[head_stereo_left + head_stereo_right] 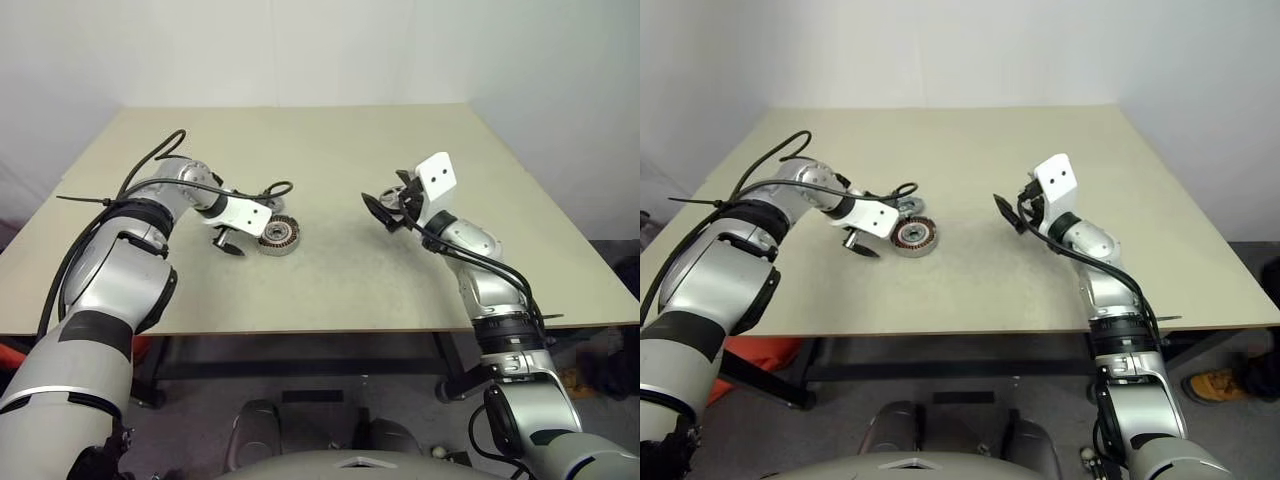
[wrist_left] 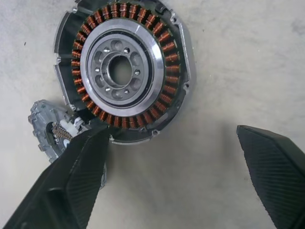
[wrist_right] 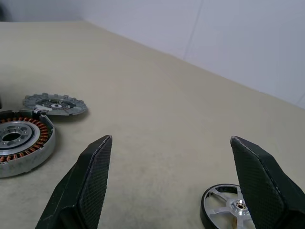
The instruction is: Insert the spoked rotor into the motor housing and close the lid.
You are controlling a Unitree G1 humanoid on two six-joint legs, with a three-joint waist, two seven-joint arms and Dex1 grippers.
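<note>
The motor housing (image 1: 279, 236), a silver cup with copper windings and a central hub, lies open on the table's left half. Touching its far side lies the lid (image 1: 908, 205), a grey notched disc. My left gripper (image 1: 243, 232) points down just beside the housing (image 2: 124, 71), open with nothing between its fingers; one finger (image 2: 71, 181) overlaps the lid (image 2: 45, 126). My right gripper (image 1: 386, 211) hovers level at mid-table, open and empty. The spoked rotor (image 3: 223, 208), dark-rimmed with silver spokes, lies flat on the table close under one right finger (image 3: 267, 186).
The beige table (image 1: 350, 280) is bare between the housing and the right gripper. A white wall stands behind the table's far edge. A black cable (image 1: 150, 165) loops above the left arm.
</note>
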